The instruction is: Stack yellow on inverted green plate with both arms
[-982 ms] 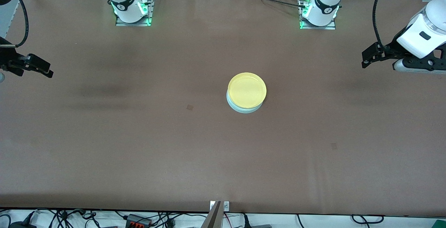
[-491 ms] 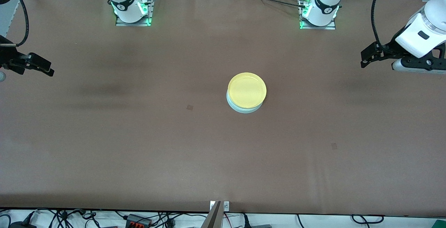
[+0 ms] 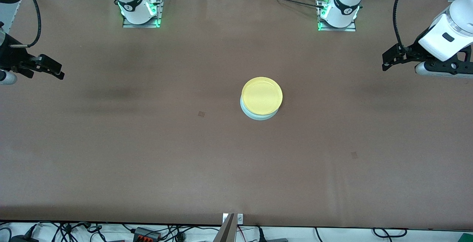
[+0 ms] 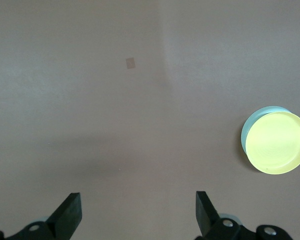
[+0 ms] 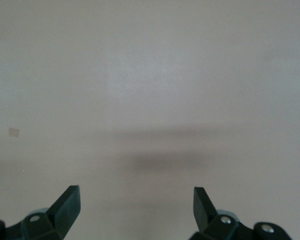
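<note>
Right gripper [image 3: 55,71] inward since earlier; yellow [image 3: 262,95] atop green plate [image 3: 258,116].

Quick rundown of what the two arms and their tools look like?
Both arms are glossy white with rounded joints and black bands. Each base sits on a metal plate lit by green lights. The left tool and right tool are black, each with two flat wedge-shaped fingers on a black body with small silver screws. A black cable loops along each forearm.

One high camera, two wrist cameras

Front view looks down across the whole bench [image 3: 147,153] toward the arm bases; each wrist camera looks down on the bench from well above
</note>
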You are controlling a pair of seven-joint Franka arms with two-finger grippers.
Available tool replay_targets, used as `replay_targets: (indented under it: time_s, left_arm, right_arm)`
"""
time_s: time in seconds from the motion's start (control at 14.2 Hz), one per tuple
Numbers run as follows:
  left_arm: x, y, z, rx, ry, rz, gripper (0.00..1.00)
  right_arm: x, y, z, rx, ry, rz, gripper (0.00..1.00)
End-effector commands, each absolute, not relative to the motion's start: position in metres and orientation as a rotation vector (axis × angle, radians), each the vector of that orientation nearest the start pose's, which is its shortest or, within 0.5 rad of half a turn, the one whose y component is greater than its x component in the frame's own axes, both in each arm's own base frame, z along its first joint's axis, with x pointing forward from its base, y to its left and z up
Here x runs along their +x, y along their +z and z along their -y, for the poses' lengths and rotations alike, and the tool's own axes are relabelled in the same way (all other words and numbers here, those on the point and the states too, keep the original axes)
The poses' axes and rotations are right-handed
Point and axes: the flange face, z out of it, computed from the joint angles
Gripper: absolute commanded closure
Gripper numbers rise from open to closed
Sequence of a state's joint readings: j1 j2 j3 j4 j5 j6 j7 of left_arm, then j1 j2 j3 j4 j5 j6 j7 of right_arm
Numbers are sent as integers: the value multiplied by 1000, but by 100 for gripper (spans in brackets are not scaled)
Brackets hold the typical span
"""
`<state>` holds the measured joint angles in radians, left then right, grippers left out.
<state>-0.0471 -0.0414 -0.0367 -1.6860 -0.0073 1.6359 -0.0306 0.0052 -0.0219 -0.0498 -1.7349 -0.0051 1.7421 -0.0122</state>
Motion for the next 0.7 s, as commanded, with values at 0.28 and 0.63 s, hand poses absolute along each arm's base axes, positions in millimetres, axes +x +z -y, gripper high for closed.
replay_targets:
  time_s: [0.28,0.63]
  left_arm:
    - [545,605,48,-3142,39,-106,0]
    - [544,604,48,-3143,51,-103,0]
  right_arm:
    - [547,577,26,-3150,-60,-69,0]
    - [548,576,30,-3152,-55,-74,0]
